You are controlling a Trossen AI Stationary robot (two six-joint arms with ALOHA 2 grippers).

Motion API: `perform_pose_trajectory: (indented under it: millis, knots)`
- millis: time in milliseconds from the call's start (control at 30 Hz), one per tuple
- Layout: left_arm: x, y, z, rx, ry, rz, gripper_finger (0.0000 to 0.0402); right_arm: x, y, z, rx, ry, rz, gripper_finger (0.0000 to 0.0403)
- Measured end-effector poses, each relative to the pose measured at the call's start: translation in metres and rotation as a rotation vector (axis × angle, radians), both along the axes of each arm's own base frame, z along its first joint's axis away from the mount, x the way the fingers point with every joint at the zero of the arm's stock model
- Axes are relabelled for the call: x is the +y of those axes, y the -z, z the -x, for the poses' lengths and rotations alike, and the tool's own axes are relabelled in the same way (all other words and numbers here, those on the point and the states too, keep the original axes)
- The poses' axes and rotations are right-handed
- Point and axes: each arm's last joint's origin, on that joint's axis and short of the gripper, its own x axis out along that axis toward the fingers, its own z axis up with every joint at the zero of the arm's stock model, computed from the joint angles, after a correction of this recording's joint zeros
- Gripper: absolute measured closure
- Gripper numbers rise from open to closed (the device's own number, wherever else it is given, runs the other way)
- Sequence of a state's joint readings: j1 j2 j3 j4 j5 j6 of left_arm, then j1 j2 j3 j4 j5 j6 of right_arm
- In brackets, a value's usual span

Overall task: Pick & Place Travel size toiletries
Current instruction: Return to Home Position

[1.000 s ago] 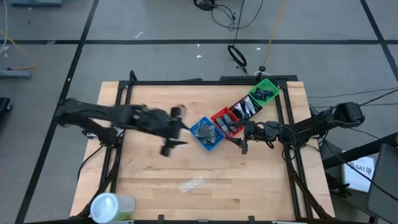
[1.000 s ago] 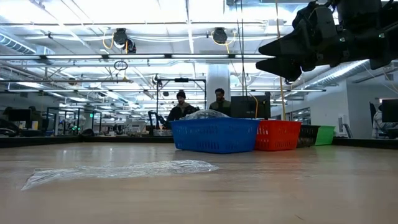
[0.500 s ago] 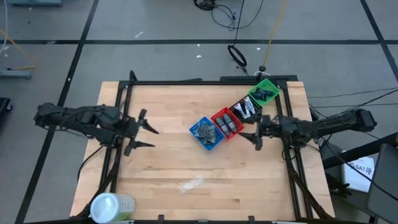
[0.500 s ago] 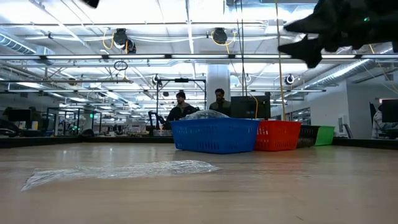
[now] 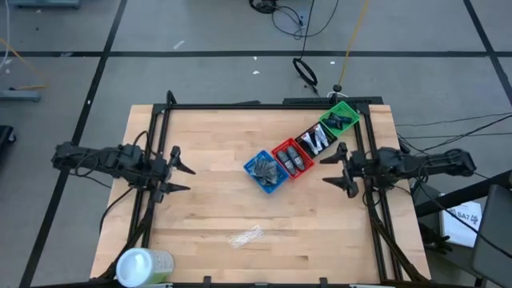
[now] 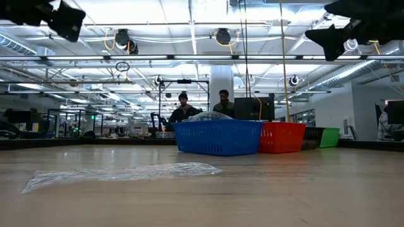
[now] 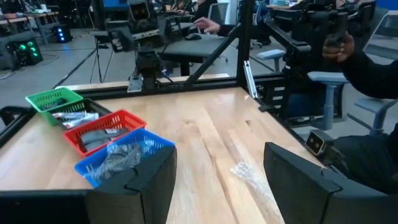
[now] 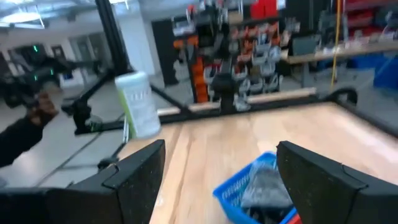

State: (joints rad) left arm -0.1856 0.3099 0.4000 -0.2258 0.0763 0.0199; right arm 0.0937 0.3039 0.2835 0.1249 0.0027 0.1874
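The toiletries lie sorted in a slanted row of small baskets: dark items in the blue basket, dark grey packs in the red basket, white tubes in the dark basket, dark pieces in the green basket. My left gripper is open over the table's left edge, well left of the baskets. My right gripper is open near the right edge, just right of the red basket. Both hang above the table and hold nothing.
A clear crumpled wrapper lies on the wood near the front edge. A white-topped green container stands at the near left corner. A dark frame runs around the table. People sit in the room behind.
My left gripper has drawn back fast from beside the blue basket to the table's left edge. My right gripper has pulled back from the red basket toward the right edge, and its fingers have stayed open. The baskets and the wrapper have stayed put.
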Motion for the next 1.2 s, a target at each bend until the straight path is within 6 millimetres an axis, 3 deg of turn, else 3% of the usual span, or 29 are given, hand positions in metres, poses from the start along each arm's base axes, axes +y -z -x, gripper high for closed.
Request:
perform_pose_trajectory:
  millis: [333, 633, 1000, 1200]
  knots:
    - [0.003, 0.030, 0.006, -0.047, -0.060, 0.006, 0.0165, -0.001, 0.040, 0.009, -0.113, -0.001, 0.012, 0.0110]
    - [0.003, 0.047, 0.009, -0.043, -0.063, 0.023, 0.0165, -0.003, 0.035, 0.016, -0.211, 0.050, 0.063, 0.0110]
    - [0.005, 0.063, 0.012, -0.066, -0.089, 0.031, 0.0165, -0.004, 0.054, 0.014, -0.005, 0.092, 0.090, 0.0110]
    - [0.005, 0.070, 0.011, -0.052, -0.089, 0.015, 0.0165, -0.004, 0.055, 0.014, 0.003, 0.104, 0.096, 0.0110]
